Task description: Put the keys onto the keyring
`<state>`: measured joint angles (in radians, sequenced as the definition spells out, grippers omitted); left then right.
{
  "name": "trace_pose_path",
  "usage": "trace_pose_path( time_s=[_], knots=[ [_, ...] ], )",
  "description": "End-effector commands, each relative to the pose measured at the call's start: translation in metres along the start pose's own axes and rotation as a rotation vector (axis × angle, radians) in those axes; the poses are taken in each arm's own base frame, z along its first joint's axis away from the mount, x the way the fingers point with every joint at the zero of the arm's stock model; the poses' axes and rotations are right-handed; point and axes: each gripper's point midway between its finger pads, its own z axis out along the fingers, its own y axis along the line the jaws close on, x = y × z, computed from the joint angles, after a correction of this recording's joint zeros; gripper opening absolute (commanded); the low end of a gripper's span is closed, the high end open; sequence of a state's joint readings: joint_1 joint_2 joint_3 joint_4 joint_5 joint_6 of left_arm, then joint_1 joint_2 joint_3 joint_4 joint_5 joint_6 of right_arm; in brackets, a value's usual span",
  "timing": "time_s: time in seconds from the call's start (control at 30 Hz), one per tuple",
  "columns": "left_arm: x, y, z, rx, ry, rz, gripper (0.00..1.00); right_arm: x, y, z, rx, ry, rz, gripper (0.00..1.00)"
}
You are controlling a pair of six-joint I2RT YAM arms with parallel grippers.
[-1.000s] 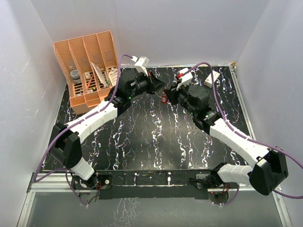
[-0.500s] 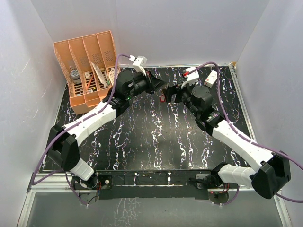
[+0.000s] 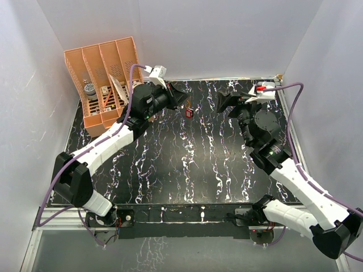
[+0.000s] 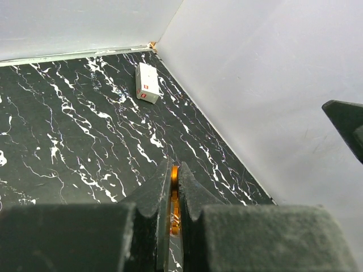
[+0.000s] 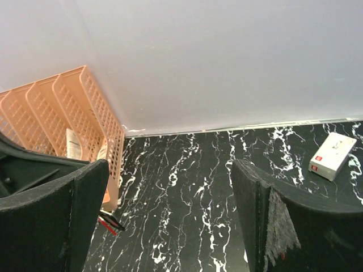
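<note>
While both arms reach toward the far end of the black marbled table, white walls close it in on three sides. The left arm stretches diagonally from its base at the near left, its wrist level with the orange file rack standing in the far left corner. The right arm swings out to the near right corner, folds at the elbow and runs back along the right wall, its wrist turned toward the centre. The broad middle of the table lies open between the two arms, and a gap separates the two claws at the far end. The right claw gapes wide and holds nothing; its wrist view looks between the fingers to the rack and the back wall. The left claw is pinched tight on the keyring, whose orange-gold edge shows upright in the slit. A small white box lies near the far right corner, just inside the table's edge. The red-headed key hangs from the ring just beside the left claw's tip.
</note>
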<state>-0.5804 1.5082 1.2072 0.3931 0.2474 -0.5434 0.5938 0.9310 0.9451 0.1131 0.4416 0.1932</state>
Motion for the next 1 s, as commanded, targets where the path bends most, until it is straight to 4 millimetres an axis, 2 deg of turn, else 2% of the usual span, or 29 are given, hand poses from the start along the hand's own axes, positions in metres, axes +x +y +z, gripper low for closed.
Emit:
trace_pose_path(
  time_s=[0.0,0.17,0.3,0.37,0.43,0.53,0.6,0.77,0.87,0.97],
  knots=[
    [-0.026,-0.016,-0.013,0.037,-0.073,0.02,0.0,-0.011,-0.009,0.005,0.071,-0.026,0.025,0.87],
    [-0.028,-0.007,-0.017,0.008,-0.087,0.021,0.0,-0.004,-0.006,0.009,0.064,-0.006,0.017,0.88],
    [-0.037,0.033,-0.03,-0.184,-0.144,0.027,0.0,-0.004,-0.005,0.01,0.058,-0.002,0.02,0.88],
    [-0.037,0.044,-0.034,-0.24,-0.155,0.044,0.0,-0.002,-0.005,0.01,0.057,0.0,0.022,0.88],
    [-0.032,0.036,-0.033,-0.154,-0.147,0.02,0.0,0.0,-0.004,0.011,0.055,0.004,0.02,0.88],
    [-0.027,0.009,-0.03,0.084,-0.14,-0.093,0.0,0.002,-0.003,0.012,0.054,0.011,0.018,0.88],
    [-0.02,0.005,-0.026,0.133,-0.115,-0.108,0.0,0.002,-0.003,0.013,0.055,0.012,0.016,0.88],
    [-0.009,0.05,-0.025,-0.083,-0.096,-0.049,0.0,0.001,-0.005,0.011,0.059,0.009,0.016,0.88],
    [0.0,0.06,-0.021,-0.108,-0.076,-0.05,0.0,0.001,-0.004,0.011,0.059,0.008,0.016,0.88],
    [0.018,0.066,-0.011,-0.087,-0.035,-0.081,0.0,0.003,-0.003,0.013,0.055,0.012,0.015,0.88]
  ],
)
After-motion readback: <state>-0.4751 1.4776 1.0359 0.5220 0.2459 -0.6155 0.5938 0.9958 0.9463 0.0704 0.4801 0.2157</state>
